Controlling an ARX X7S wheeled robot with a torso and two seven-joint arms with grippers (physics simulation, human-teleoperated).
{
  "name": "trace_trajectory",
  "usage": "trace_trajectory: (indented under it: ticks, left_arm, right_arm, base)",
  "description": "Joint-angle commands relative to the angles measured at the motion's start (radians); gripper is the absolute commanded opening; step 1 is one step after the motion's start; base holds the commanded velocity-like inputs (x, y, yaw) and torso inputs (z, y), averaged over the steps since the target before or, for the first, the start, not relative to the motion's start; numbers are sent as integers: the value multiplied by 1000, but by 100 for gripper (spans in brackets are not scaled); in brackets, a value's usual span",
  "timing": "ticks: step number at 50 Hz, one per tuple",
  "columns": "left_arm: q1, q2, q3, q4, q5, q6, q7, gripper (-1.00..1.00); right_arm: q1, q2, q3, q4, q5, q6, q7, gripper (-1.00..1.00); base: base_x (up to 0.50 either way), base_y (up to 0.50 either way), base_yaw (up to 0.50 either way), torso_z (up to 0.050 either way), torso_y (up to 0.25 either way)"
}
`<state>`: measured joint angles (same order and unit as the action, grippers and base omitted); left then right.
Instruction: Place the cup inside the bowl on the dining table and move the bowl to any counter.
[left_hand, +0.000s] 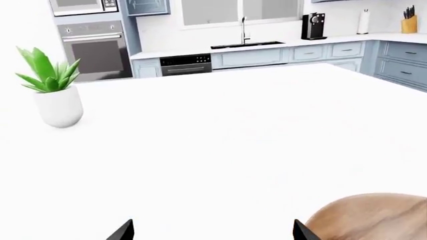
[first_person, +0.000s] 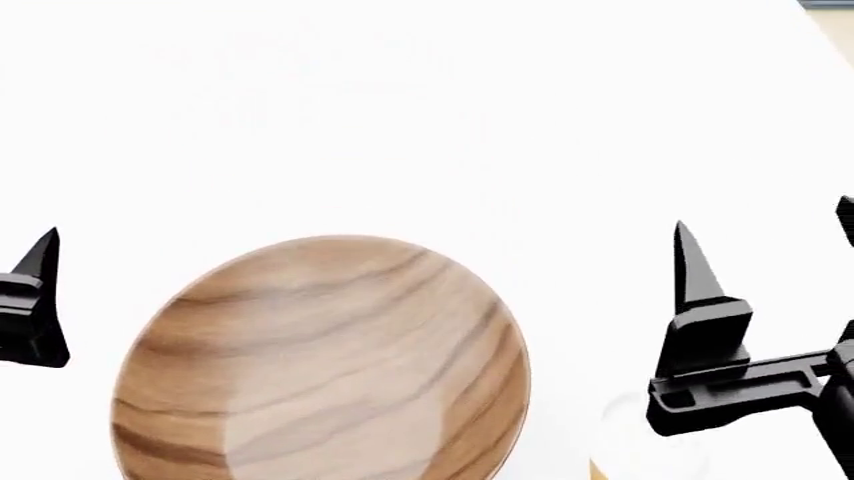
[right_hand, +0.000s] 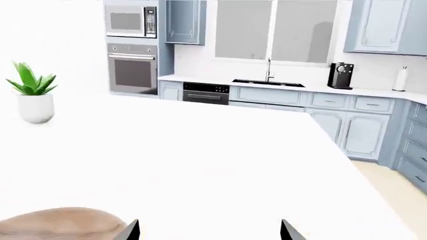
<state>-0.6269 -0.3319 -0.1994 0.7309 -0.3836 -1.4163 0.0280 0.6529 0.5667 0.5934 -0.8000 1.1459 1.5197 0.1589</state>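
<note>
In the left wrist view the dining table (left_hand: 253, 150) fills most of the frame; two dark fingertips of the left gripper (left_hand: 212, 231) poke in at the bottom edge, spread wide with nothing between them; the bowl (left_hand: 373, 217) shows as a brown arc in the lower right corner, off to the side of the jaws; a potted plant (left_hand: 53, 90) stands at mid left

In the head view the bowl (first_person: 320, 365) sits low and centre, empty; the right gripper (first_person: 767, 290) stands at the right edge with its jaws apart; beneath it, at the bottom right, a faint white lid and a tan sliver look like the cup (first_person: 647, 455), upright, just beside the bowl's rim; so the right arm is plainly the nearer one, and the cup lies under and slightly inward of its jaws

In the right wrist view the fingertips sit wide apart at the bottom edge; the bowl fills the lower left corner; the cup itself is out of frame; the counter (right_hand: 373, 92) runs across the upper right
</note>
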Motion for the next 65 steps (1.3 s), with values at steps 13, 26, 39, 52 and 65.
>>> trace_trajectory:
  ticks: [13,26,39,52,65]
  left_arm:
    - [11,1,5,-15,-5,33,-5,100]
    - [21,-9,-2,-9,-16,31,-2,100]
    - [26,-15,-7,-9,-23,35,-4,100]
    - [30,-11,6,-22,-24,49,-13,100]
    - [22,-13,9,-23,-30,43,-20,100]
  right_arm:
    - [-183,190,81,73,699,-55,254,100]
    - [-190,261,30,55,660,-37,260,100]
    - [-224,269,-59,69,609,-32,260,100]
    - [-237,281,-123,59,465,-18,205,100]
    - [-172,321,-220,84,417,-44,191,100]
  base:
    - [0,0,0,0,0]
    - [0,0,0,0,0]
    - [0,0,0,0,0]
    - [0,0,0,0,0]
    - [0,0,0,0,0]
